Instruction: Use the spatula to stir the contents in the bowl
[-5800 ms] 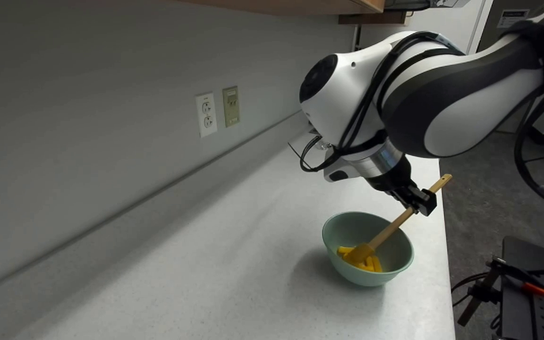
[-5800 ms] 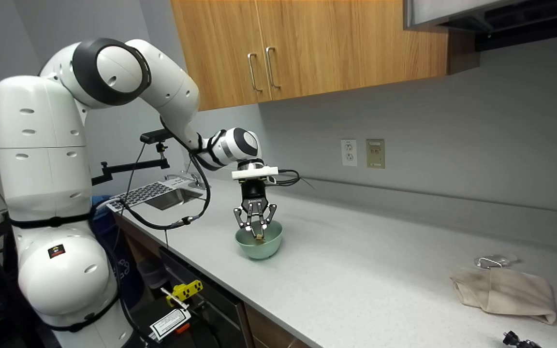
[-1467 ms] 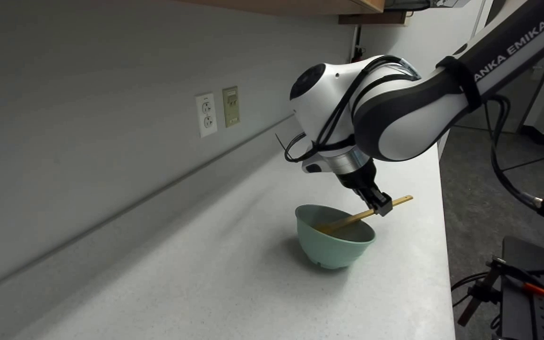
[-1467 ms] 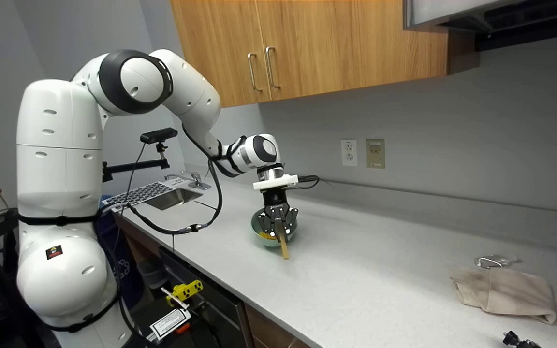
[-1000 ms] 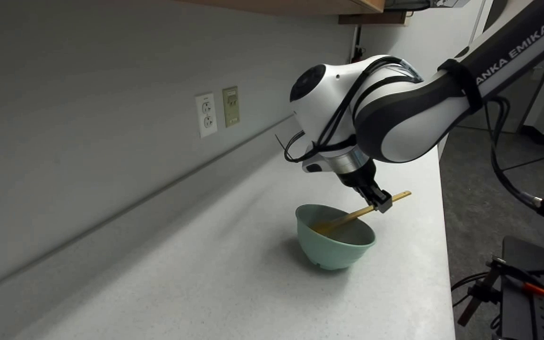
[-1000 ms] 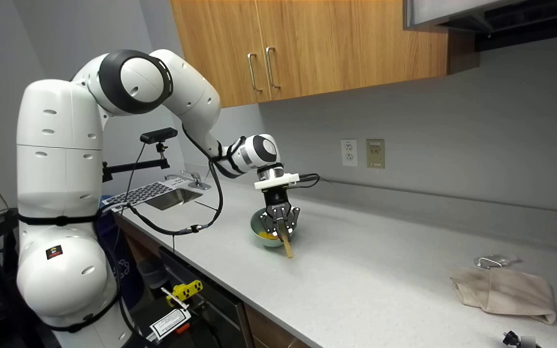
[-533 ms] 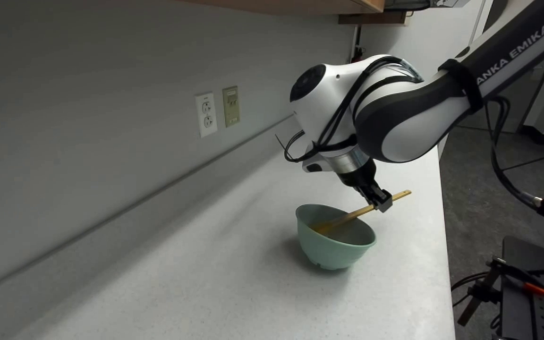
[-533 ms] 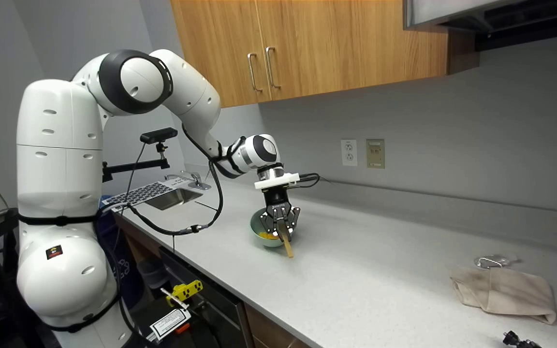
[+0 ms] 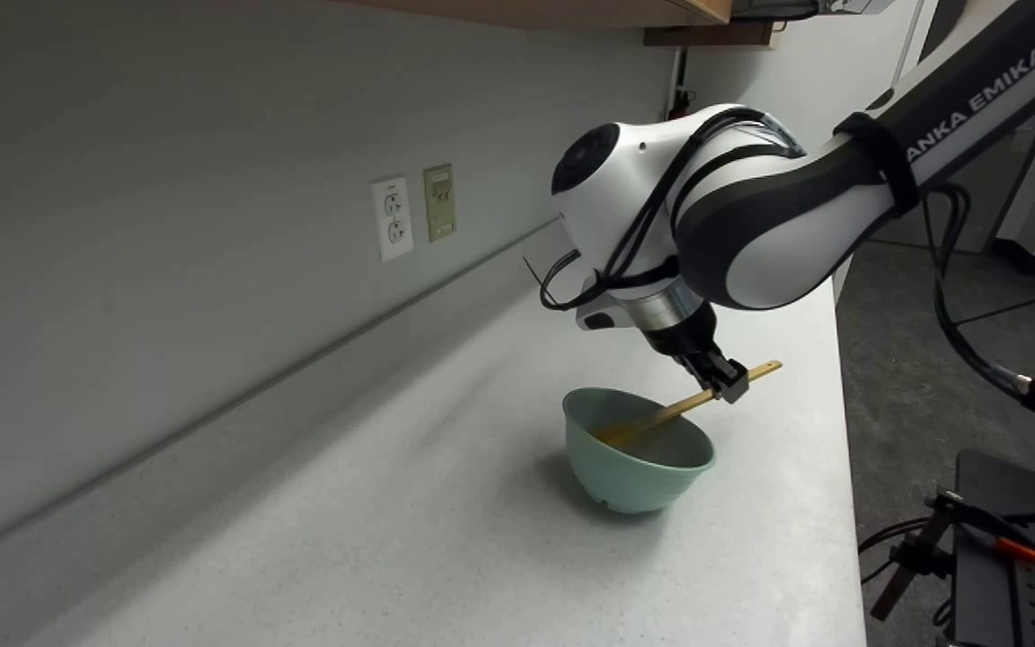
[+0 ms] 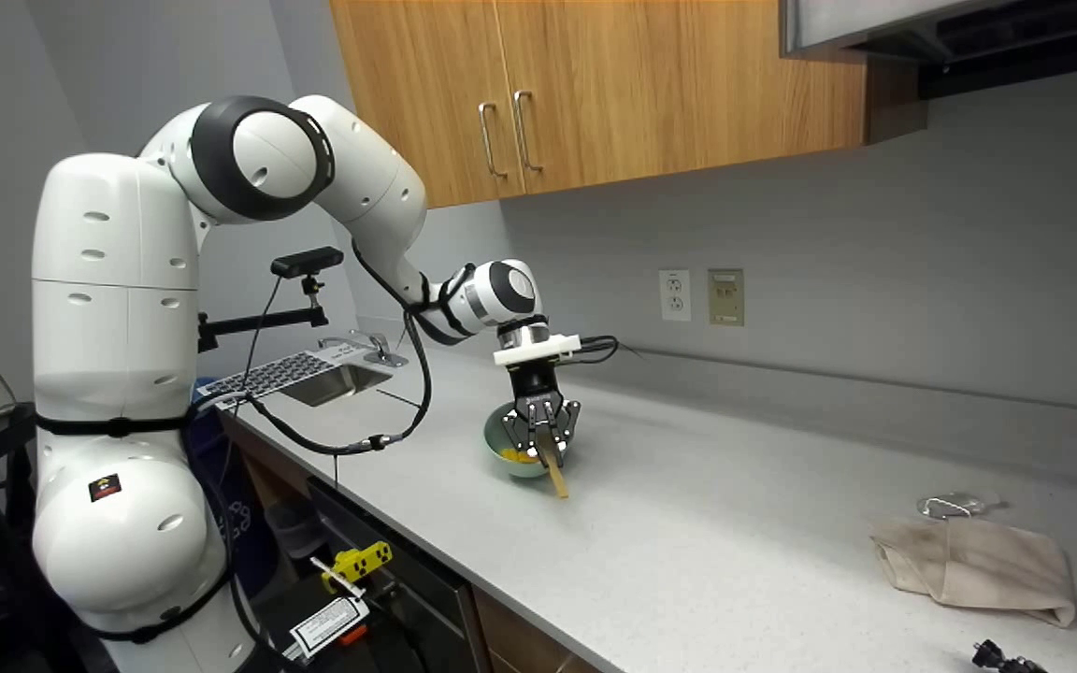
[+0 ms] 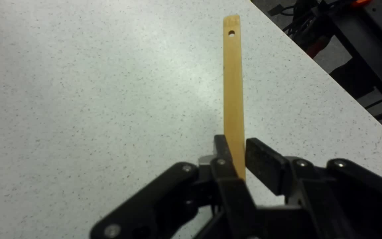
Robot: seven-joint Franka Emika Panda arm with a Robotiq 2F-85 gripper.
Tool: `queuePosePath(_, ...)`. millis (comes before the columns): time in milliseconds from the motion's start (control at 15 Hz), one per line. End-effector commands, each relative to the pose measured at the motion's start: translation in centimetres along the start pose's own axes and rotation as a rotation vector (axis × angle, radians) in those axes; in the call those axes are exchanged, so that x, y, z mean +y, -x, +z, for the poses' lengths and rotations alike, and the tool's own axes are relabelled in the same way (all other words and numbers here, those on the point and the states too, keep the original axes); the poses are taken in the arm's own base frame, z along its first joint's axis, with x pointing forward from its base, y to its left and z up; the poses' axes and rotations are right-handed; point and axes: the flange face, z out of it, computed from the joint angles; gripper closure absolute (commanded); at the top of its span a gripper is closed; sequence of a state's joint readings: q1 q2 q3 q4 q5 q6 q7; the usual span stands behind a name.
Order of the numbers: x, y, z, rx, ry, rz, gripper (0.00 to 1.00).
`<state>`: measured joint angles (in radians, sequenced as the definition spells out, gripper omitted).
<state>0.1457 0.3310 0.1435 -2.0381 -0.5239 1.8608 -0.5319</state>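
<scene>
The spatula [image 9: 675,410] slants into the mint-green bowl [image 9: 630,481], its yellowish end low inside. The bowl is tilted on the counter. Its wall also shows in an exterior view [image 10: 495,437], partly behind the gripper. The yellow contents [image 10: 517,455] lie in the bowl; in an exterior view they blend with the spatula's end. My gripper [image 9: 724,385] is shut on the spatula's handle just above the bowl's rim. In the wrist view the fingers [image 11: 235,142] stand on both sides of the handle [image 11: 233,83]. The bowl is out of the wrist view.
The counter's front edge [image 9: 845,467] runs close beside the bowl. A wall with outlets [image 9: 393,218] stands behind. A folded beige cloth [image 10: 978,565] lies at the counter's far end. A sink [image 10: 337,383] and wooden cabinet [image 10: 632,93] are near the arm.
Since about six seconds ago, the gripper and spatula have moved along the counter, and the bowl has shifted and tipped from upright. Over the last second the arm has hardly moved.
</scene>
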Motion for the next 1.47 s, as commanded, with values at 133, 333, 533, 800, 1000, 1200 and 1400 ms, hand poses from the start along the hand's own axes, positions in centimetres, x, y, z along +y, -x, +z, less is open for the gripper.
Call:
queuePosePath(133, 0.0, 0.1, 0.0, -0.008, -0.005, -0.023, 0.78)
queuePosePath(333, 0.0, 0.1, 0.0, -0.009, -0.006, -0.026, 0.78)
queuePosePath(533, 0.0, 0.1, 0.0, -0.009, -0.006, -0.027, 0.78)
queuePosePath(800, 0.0, 0.1, 0.0, -0.009, -0.006, -0.027, 0.78)
queuePosePath(1000, 0.0, 0.1, 0.0, -0.009, -0.006, -0.027, 0.78)
queuePosePath(1200, -0.3, 0.2, -0.1, -0.016, -0.001, -0.023, 0.94)
queuePosePath(1400, -1.1, 0.7, -0.5, -0.035, 0.006, -0.022, 0.94)
